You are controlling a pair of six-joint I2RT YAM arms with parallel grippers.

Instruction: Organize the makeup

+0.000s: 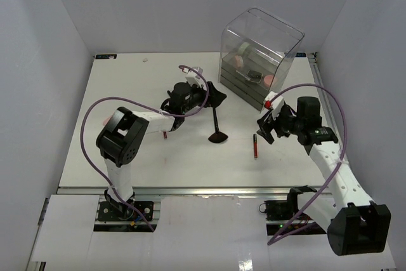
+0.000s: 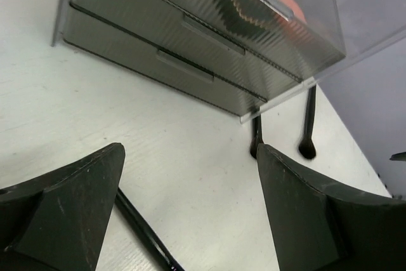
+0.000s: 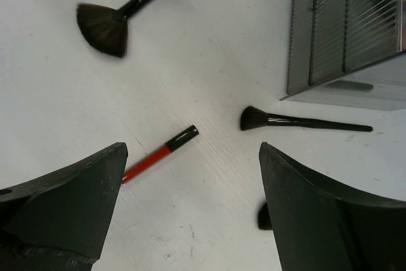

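the clear box [image 1: 257, 61] at upper right holds pink items [image 1: 240, 61] and a dark compact [image 1: 255, 75]. the fan brush [image 1: 217, 125] lies at centre, upright in frame, head lowest. the red pencil [image 1: 255, 146] lies parallel, right of it. left gripper [image 2: 190, 147] reaches to centre, jaws spread, empty. right gripper [image 3: 193, 147], near the pencil, likewise.

one fan brush [image 1: 219, 132], two round brushes [image 2: 309, 118], two red pencils [image 1: 255, 146] [image 1: 165, 134], one drawer box [image 1: 257, 61]

Top view looks down; wrist views (close, low) share drawer box [image 2: 190, 42].
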